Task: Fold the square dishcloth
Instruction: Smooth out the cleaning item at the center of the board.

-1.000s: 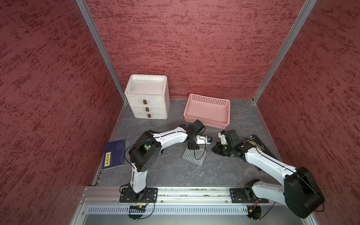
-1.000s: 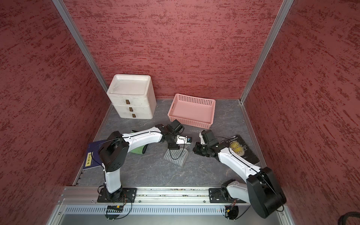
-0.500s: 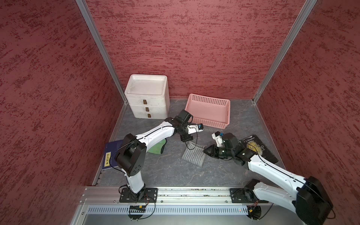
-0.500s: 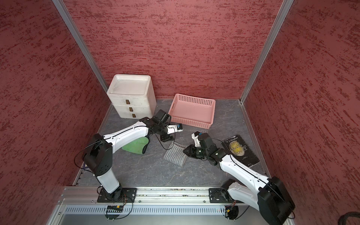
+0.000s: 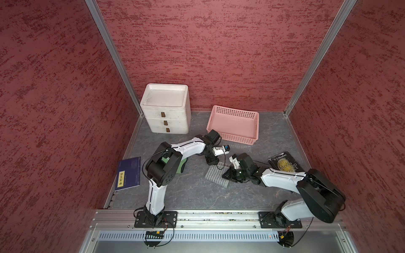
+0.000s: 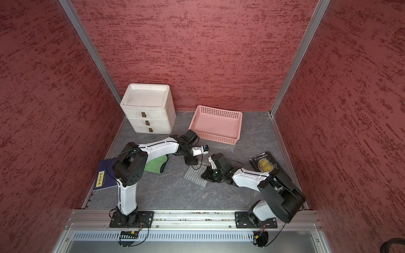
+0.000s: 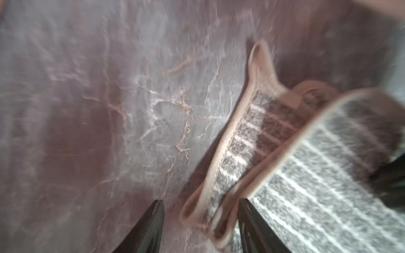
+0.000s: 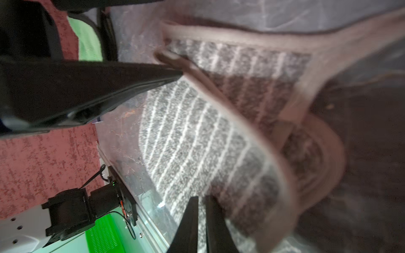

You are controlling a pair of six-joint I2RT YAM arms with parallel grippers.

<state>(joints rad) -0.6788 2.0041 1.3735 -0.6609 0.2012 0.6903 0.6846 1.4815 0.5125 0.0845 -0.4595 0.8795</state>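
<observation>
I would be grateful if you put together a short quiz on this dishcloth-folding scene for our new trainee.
1. True or false: in the left wrist view, the left tool has its jaws open, with the hemmed edge of the dishcloth between them.
2. How many drawers does the white drawer unit have?
3. Which tool sits at the side of the dishcloth nearer the black book?
Key: 1. True. 2. Three. 3. The right tool.
</observation>
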